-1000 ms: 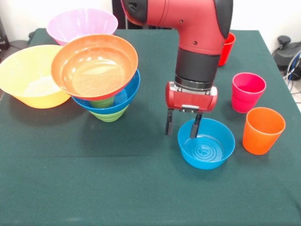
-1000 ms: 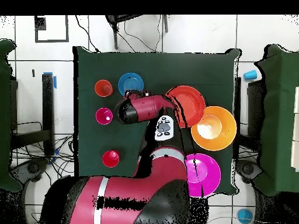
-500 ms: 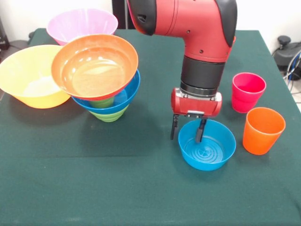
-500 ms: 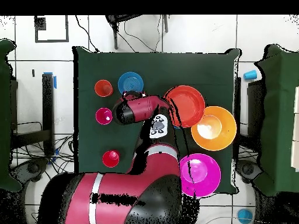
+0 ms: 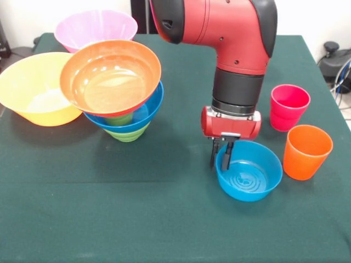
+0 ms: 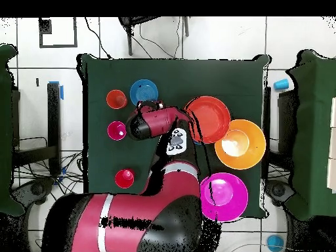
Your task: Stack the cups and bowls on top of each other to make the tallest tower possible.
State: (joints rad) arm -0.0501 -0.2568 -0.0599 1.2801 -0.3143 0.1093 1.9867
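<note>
Since the earlier frames the end effector [image 5: 221, 157] has dropped lower and its two fingers, spread wide a second ago, have come together on the near-left rim of the small translucent blue bowl [image 5: 249, 171], one finger outside the wall and one inside. The bowl itself has slid a little toward the orange cup [image 5: 306, 152] and still sits flat. In the overhead view the arm covers the pinch, and only part of the bowl shows beside it.

The bowl rests on the green surface [image 5: 109, 213], well apart from the tower [image 5: 118, 90], where the shallow orange-red bowl [image 5: 109, 76] leans on the wide blue bowl [image 5: 148, 112] over the small green bowl [image 5: 127, 133]. The big yellow-orange bowl [image 5: 33, 90] and the big pink bowl [image 5: 94, 27] stand behind and beside it; the magenta-pink cup [image 5: 288, 106] is just beyond the orange one.

Judging by its gloss and thin wall, the bowl is likely light, stiff and slippery. A rim pinch is the only practical hold, since the body is too wide for the fingers, but held at one edge it will probably hang tilted and could swivel or slip out. The wall may flex slightly under pressure. A firm hold low on the wall and a slow carry seem wise, as does a gentle set-down, because the leaning tower looks easy to upset.
</note>
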